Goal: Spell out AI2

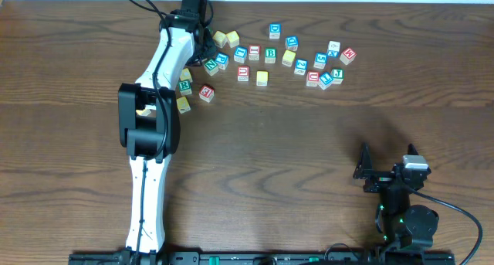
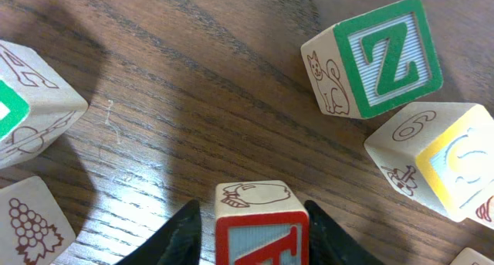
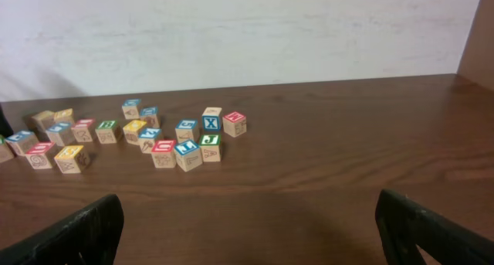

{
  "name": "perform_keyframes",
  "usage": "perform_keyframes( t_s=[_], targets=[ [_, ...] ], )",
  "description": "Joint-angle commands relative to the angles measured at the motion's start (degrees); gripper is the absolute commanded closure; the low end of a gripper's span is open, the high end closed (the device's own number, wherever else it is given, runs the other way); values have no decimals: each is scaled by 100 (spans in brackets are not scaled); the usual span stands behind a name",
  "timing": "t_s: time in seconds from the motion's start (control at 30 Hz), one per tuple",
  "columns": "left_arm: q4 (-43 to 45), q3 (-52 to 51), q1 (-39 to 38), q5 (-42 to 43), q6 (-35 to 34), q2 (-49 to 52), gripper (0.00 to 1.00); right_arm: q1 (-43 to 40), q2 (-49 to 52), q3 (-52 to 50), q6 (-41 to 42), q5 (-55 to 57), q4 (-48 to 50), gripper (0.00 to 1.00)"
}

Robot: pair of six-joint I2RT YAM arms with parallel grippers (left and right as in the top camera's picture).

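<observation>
My left gripper (image 2: 253, 242) reaches into the left end of the cube scatter at the table's far side (image 1: 199, 47). Its fingers straddle a red-framed cube (image 2: 258, 234) with a red letter that looks like an "A", cut off by the frame edge. The right finger touches the cube; a thin gap shows at the left finger. The cube rests on the table. I cannot pick out the "I" and "2" cubes among the small cubes (image 1: 293, 60). My right gripper (image 3: 247, 234) is wide open and empty near the front right (image 1: 363, 171).
A green "Z" cube (image 2: 378, 56) and a yellow-faced cube (image 2: 436, 161) lie just right of the gripper, and a green-edged cube (image 2: 31, 103) lies left. Several cubes spread rightward along the back (image 3: 185, 137). A red cube (image 1: 206, 93) and a yellow one (image 1: 183, 104) lie beside the left arm.
</observation>
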Motion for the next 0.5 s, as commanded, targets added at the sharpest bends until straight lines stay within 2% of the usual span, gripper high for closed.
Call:
perform_keyframes(
  t_s=[0.0, 0.3, 0.47],
  targets=[
    [2, -46, -13, -92, -55, 118, 63, -2, -33, -9, -46, -13, -24, 1],
    [-4, -44, -11, -92, -48, 116, 65, -2, -33, -9, -46, -13, -24, 1],
    [-33, -42, -7, -90, 227, 57, 74, -2, -33, -9, -46, -13, -22, 1]
  ],
)
